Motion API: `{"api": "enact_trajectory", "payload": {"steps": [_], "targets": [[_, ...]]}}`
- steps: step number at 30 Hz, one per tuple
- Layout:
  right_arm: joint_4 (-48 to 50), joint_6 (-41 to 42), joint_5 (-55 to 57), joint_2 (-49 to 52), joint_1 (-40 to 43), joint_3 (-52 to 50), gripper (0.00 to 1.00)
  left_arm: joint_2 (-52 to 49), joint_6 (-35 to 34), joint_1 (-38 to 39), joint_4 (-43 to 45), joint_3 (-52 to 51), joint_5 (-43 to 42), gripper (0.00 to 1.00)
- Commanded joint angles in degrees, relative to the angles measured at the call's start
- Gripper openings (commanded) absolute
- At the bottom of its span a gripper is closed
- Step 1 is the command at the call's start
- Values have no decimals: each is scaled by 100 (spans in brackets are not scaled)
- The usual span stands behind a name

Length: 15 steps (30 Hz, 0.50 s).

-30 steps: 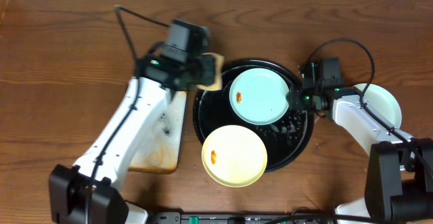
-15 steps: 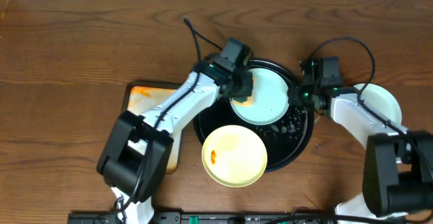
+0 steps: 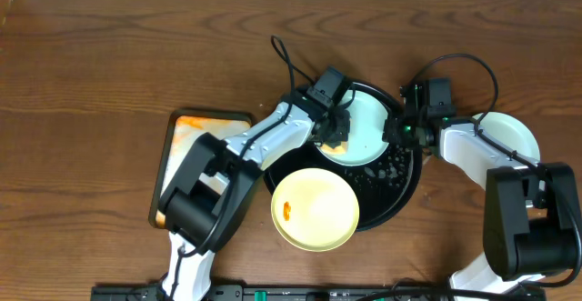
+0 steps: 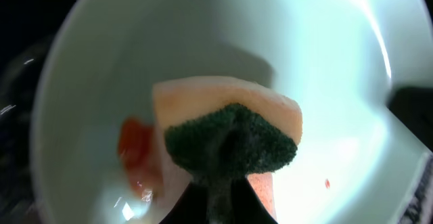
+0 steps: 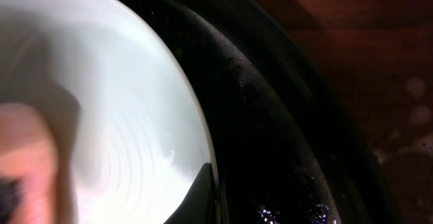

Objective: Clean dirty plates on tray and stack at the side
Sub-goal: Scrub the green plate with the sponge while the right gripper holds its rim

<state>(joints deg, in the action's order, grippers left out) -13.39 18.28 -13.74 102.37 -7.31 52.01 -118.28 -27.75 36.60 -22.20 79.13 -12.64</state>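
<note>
A pale blue plate (image 3: 368, 124) lies in the back of the black tray (image 3: 400, 178). My left gripper (image 3: 333, 130) is shut on a yellow sponge with a green pad (image 4: 230, 132) and presses it on this plate (image 4: 304, 48), beside an orange-red smear (image 4: 134, 146). My right gripper (image 3: 395, 130) is shut on the plate's right rim, and one finger (image 5: 206, 193) shows over the rim (image 5: 88, 116). A pale yellow plate (image 3: 318, 212) with a small smear overlaps the tray's front edge. Another pale plate (image 3: 520, 130) lies on the table to the right.
A small rectangular orange-stained tray (image 3: 191, 142) lies on the table left of the black tray. Water drops glisten on the black tray's floor (image 5: 284, 116). The left arm reaches across the black tray's left rim. Wooden table (image 3: 109, 55) lies all around.
My left arm has come down and to the right with the sponge, onto the pale blue plate and over its smear. The right gripper has stayed on the plate's rim.
</note>
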Motion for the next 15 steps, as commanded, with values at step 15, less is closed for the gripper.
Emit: {"api": "enact_trajectory", "payload": {"steps": [15], "targets": [[-247,-33,201,81,-103,-7,1,-382,291,-17,-929,385,2614,7]]}}
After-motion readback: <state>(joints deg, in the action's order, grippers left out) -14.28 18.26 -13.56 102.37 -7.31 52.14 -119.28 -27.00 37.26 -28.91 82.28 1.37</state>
